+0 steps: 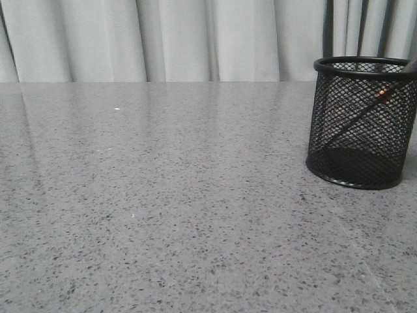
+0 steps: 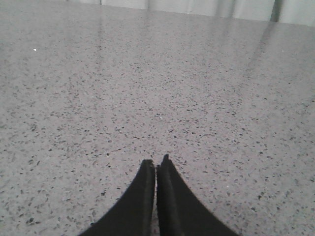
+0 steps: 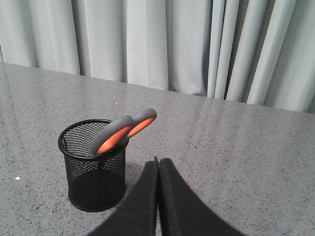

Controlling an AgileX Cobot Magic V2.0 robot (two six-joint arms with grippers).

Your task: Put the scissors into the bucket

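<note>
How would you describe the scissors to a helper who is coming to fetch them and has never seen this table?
On the grey speckled table stands one black wire-mesh bucket. The scissors stand in it, blades down, leaning on the rim. Look for two grey handle loops lined in bright orange, poking above the rim.

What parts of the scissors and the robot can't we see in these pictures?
- Scissors blades: hidden inside the bucket in the right wrist view; only faint dark lines show through the mesh in the front view.
- Scissors handles: cut off by the right edge of the front view.
- Both arms: absent from the front view.
- Left claw and right claw: only closed fingertips show.
</note>
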